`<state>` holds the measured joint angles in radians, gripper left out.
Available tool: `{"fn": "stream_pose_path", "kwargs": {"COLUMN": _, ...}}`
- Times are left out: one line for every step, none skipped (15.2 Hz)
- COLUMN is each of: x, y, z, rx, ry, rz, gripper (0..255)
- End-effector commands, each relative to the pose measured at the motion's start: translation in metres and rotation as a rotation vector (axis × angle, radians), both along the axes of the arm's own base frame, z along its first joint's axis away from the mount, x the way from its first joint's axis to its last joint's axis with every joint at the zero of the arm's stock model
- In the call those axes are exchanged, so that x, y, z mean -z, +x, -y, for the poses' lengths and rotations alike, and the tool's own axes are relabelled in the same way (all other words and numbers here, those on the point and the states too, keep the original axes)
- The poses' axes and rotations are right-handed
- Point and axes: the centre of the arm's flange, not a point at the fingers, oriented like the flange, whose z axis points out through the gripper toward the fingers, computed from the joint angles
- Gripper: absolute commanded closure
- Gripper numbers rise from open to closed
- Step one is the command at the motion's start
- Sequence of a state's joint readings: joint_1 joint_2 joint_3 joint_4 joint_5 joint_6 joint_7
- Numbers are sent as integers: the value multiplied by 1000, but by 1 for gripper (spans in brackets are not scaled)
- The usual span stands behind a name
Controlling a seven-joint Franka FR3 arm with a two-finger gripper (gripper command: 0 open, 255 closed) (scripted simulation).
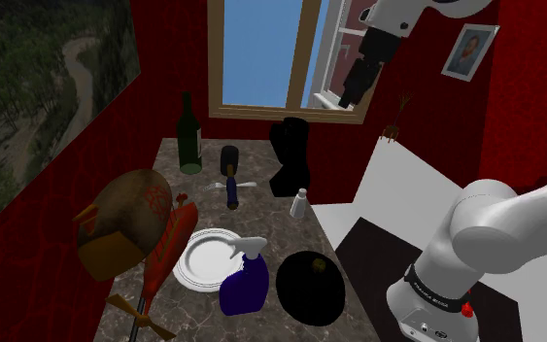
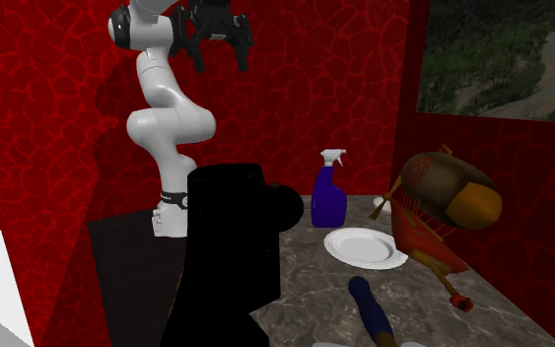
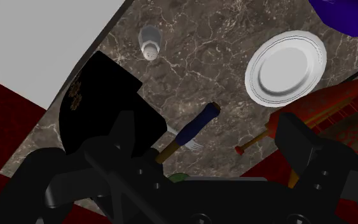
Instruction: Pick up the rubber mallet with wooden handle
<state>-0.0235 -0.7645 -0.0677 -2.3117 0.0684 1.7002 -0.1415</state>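
Note:
The mallet lies on the marble counter near the window. It has a dark head at the far end and a dark blue grip pointing toward the plate. A fork lies across it. In the wrist view its blue grip and brown shaft lie on the counter far below the fingers, and the head is hidden behind the hand. In the second exterior view the mallet lies at the counter's near end. My gripper hangs high above the counter by the window, open and holding nothing.
A black coffee machine and a small shaker stand beside the mallet, a green bottle behind it. Nearer the stand are a white plate, a blue spray bottle, a black round thing and a brown-and-red ornament.

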Motion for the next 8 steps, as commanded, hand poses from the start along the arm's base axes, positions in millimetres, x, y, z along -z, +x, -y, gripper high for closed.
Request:
{"fn": "stream_pose_path", "kwargs": {"x": 0, "y": 0, "z": 0, "rx": 0, "ry": 0, "rz": 0, "gripper": 0}}
{"fn": "stream_pose_path", "kwargs": {"x": 9, "y": 9, "z": -6, "rx": 20, "ry": -1, "rz": -3, "gripper": 0}}
{"fn": "stream_pose_path", "kwargs": {"x": 17, "y": 18, "z": -11, "rx": 40, "ry": -2, "rz": -6, "gripper": 0}}
{"fn": "stream_pose_path", "kwargs": {"x": 26, "y": 26, "z": -16, "rx": 61, "ry": -3, "rz": -8, "gripper": 0}}
{"fn": "stream_pose_path", "kwargs": {"x": 35, "y": 35, "z": -21, "rx": 81, "ry": -4, "rz": -11, "gripper": 0}}
{"fn": "stream_pose_path", "kwargs": {"x": 43, "y": 44, "z": -26, "rx": 101, "ry": -5, "rz": -14, "gripper": 0}}
{"fn": "stream_pose_path", "kwargs": {"x": 52, "y": 54, "z": -31, "rx": 121, "ry": -6, "rz": -17, "gripper": 0}}
{"fn": "stream_pose_path", "kwargs": {"x": 61, "y": 63, "z": -35, "rx": 142, "ry": -7, "rz": -20, "gripper": 0}}
